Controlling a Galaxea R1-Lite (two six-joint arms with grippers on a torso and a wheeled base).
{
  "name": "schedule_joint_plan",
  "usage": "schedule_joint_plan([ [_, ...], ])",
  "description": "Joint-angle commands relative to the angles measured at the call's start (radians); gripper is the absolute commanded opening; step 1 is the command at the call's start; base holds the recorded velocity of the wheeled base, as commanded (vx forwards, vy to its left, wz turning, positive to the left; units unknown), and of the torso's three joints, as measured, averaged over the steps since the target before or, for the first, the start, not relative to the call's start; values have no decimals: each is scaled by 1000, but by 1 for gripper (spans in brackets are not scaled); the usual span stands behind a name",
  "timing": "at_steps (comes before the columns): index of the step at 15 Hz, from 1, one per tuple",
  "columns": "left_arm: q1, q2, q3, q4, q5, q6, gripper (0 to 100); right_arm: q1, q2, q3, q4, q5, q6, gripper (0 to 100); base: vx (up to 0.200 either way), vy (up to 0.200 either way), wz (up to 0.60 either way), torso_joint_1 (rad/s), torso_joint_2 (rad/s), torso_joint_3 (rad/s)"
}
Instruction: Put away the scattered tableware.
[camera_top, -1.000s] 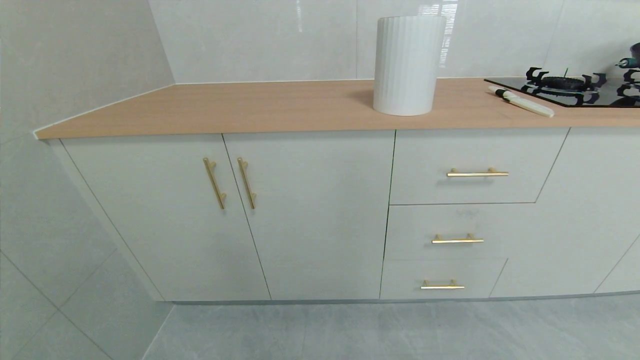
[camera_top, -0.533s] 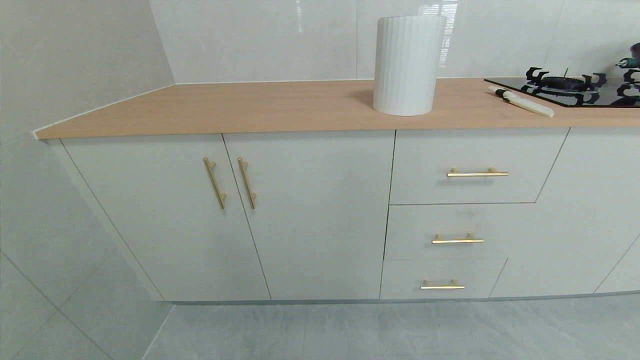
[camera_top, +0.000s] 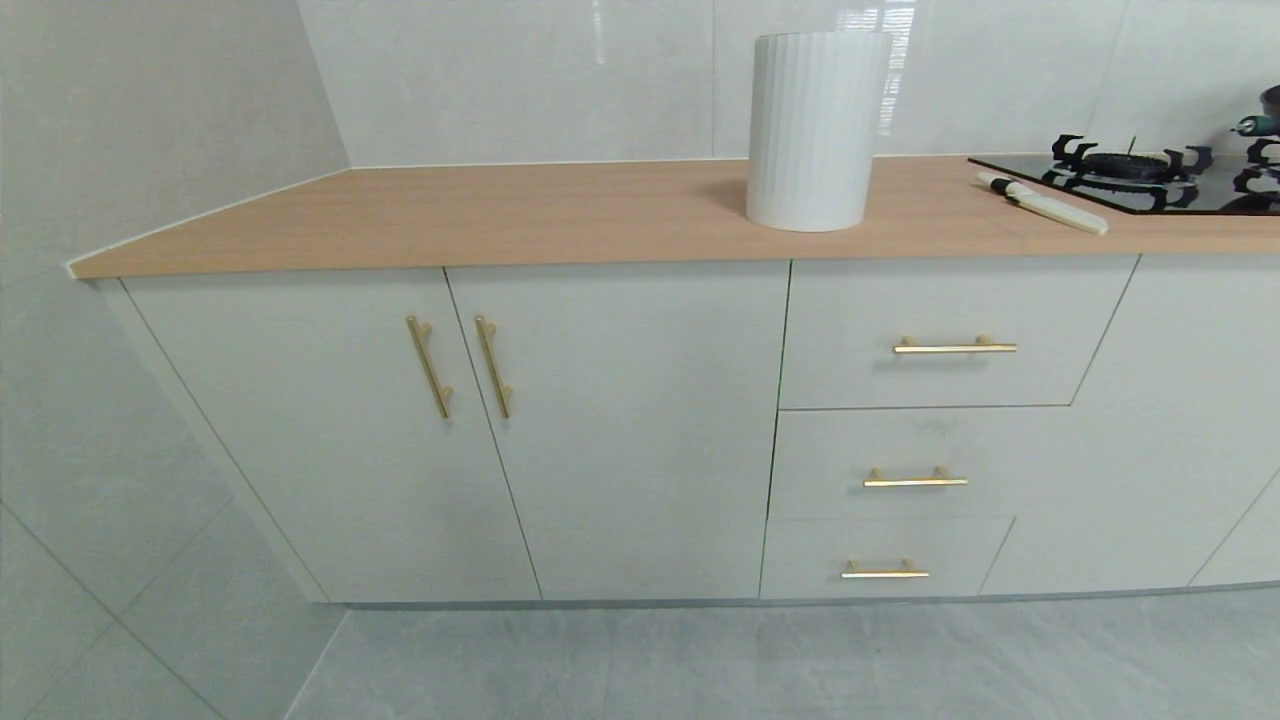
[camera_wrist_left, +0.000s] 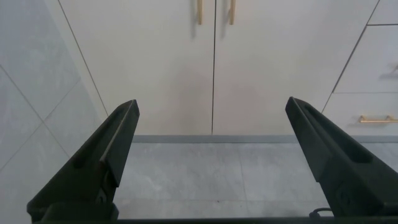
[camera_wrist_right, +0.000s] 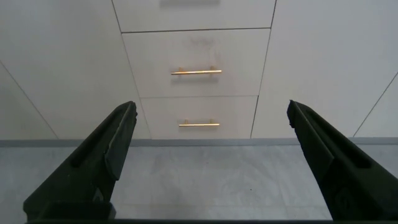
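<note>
Overhead, pale utensil (camera_top: 1042, 203) near white canister (camera_top: 815, 130), lower, left claw (camera_wrist_left: 211, 107), right claw (camera_wrist_right: 210, 109) agape.

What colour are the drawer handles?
The drawer handles are gold-toned, seen best in the head view.

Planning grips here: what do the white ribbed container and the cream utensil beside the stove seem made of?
White ribbed container: ceramic or plastic, unclear which; smooth, slightly glossy ribs. Cream utensil: likely matte plastic, uniform colour with a dark band near one end.

White ribbed canister (camera_top: 808, 130) (tan countertop (camera_top: 500, 215))
</note>
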Motion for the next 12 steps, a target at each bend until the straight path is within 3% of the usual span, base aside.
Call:
schedule_joint_plan([
  [1,0,2,0,0,0,0,100,1,3,0,1,0,0,100,200,0,0,-2,-2,-2],
  [12,0,2,0,0,0,-2,100,1,4,0,1,0,-2,100,200,0,0,3,2,3],
])
